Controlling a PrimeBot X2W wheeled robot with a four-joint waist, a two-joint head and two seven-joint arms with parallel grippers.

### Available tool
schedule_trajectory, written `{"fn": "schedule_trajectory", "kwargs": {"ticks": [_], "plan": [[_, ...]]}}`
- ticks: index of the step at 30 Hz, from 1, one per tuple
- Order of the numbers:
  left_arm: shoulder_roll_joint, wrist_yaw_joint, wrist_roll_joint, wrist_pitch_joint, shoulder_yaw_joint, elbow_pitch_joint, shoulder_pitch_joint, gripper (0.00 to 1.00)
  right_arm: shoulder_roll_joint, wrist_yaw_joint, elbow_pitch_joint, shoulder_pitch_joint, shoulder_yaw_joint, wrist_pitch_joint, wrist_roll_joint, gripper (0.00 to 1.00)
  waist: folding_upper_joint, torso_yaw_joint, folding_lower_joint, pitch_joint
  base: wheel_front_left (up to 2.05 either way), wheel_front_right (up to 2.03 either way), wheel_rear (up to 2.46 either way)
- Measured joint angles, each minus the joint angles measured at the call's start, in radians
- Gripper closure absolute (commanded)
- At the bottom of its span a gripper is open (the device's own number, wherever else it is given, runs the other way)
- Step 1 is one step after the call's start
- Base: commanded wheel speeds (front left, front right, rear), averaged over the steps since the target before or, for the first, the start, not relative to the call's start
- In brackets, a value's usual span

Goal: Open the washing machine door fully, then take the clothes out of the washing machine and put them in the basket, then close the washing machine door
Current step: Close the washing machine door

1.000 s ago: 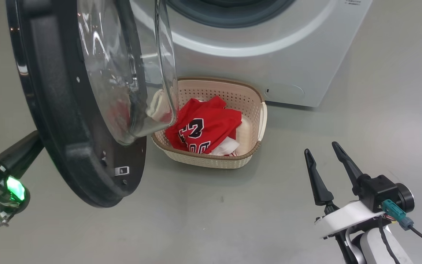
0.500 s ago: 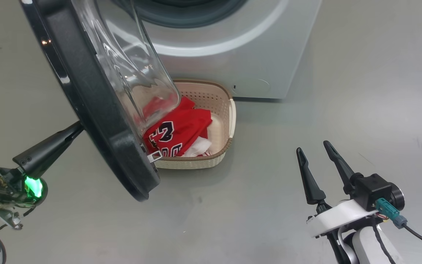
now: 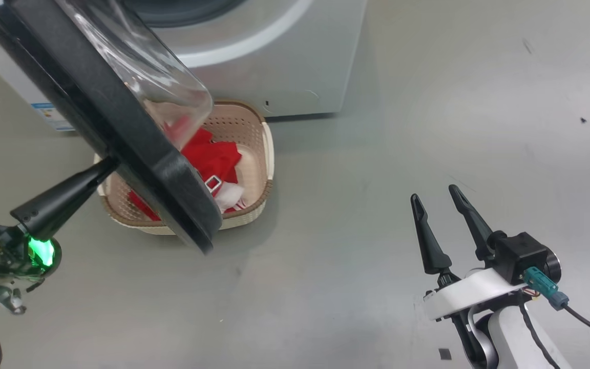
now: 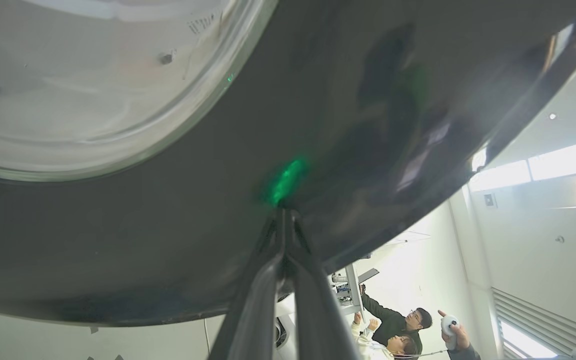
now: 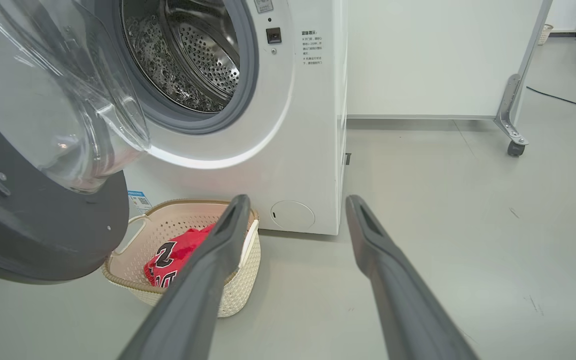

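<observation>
The black washing machine door (image 3: 121, 138) stands half swung, its glass bowl (image 3: 146, 66) hanging over the basket (image 3: 267, 154). My left gripper (image 3: 108, 165) is shut, and its tips press the door's glossy outer face (image 4: 348, 150), where my left gripper (image 4: 284, 212) shows its fingers together. The red clothes (image 3: 213, 159) lie in the basket, partly hidden by the door. My right gripper (image 3: 433, 193) is open and empty over the floor, to the right of the basket. In the right wrist view the washing machine (image 5: 293, 125) shows its steel drum (image 5: 193, 55), with the door (image 5: 33, 235), basket (image 5: 240, 280) and clothes (image 5: 178, 255) lower left.
A blue label (image 5: 138, 199) sits low on the machine's front. Grey floor (image 3: 377, 154) spreads to the right. A white partition on a caster (image 5: 515, 147) stands behind, with a cable (image 5: 563, 100) on the floor. Two people (image 4: 393, 330) show past the door's edge.
The head camera has turned, shifting the scene left. The door has swung toward the machine and now covers more of the basket, with my left gripper following behind it. My right gripper stays open.
</observation>
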Motion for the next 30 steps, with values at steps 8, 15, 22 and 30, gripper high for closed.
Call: {"fn": "schedule_trajectory", "kwargs": {"ticks": [8, 15, 22, 30], "plan": [[-0.001, 0.032, 0.024, -0.051, 0.009, 0.0, -0.073, 1.0, 0.002, -0.009, -0.022, -0.042, 0.0, -0.007, 0.021, 0.0, 0.0, -0.078, 0.0, 0.056, 0.0, 0.0, 0.0], [-0.012, 0.061, 0.033, -0.078, -0.005, 0.014, -0.157, 1.0, 0.004, -0.009, -0.036, -0.08, 0.002, -0.007, 0.036, 0.0, 0.0, -0.143, 0.0, 0.113, 0.0, 0.0, 0.0], [-0.023, 0.079, 0.048, -0.103, -0.028, 0.056, -0.238, 1.0, 0.006, -0.017, -0.05, -0.095, 0.016, -0.007, 0.063, 0.0, 0.0, -0.186, 0.0, 0.155, 0.0, 0.0, 0.0], [-0.033, 0.103, 0.101, -0.135, -0.045, 0.111, -0.341, 1.0, 0.007, -0.026, -0.057, -0.121, 0.037, -0.007, 0.096, 0.0, 0.0, -0.222, 0.0, 0.19, 0.0, 0.0, 0.0]]}}
